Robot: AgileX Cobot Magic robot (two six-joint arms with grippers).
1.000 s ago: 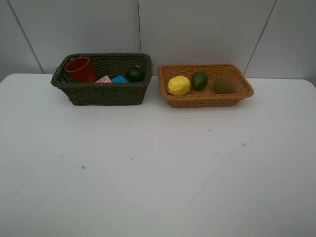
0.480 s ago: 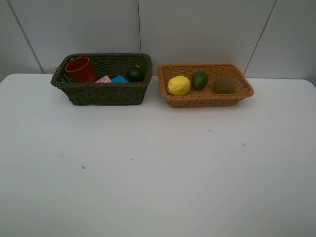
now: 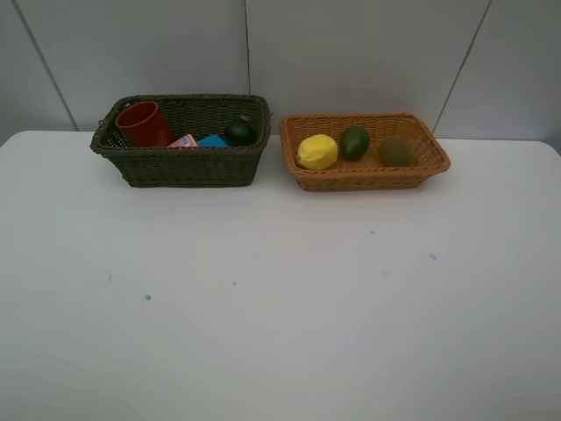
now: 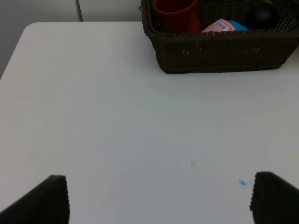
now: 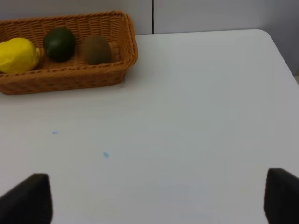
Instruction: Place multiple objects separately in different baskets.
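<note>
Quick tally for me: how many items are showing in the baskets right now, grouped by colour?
Red: 1, the cup
Pink: 1, the pink item
Blue: 1, the blue item
Dark, near black: 1, the round fruit
Yellow: 1, the lemon
Green: 1, the lime
Brown: 1, the kiwi
Total: 7 visible; anything lying deeper in the dark basket is hidden.

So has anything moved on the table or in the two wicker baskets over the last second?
No visible change. The red plastic cup, pink bottle, blue flat eraser and dark mangosteen sit in the dark olive-brown wicker basket; the yellow lemon, green lime and brown kiwi lie in the orange-tan wicker basket.
</note>
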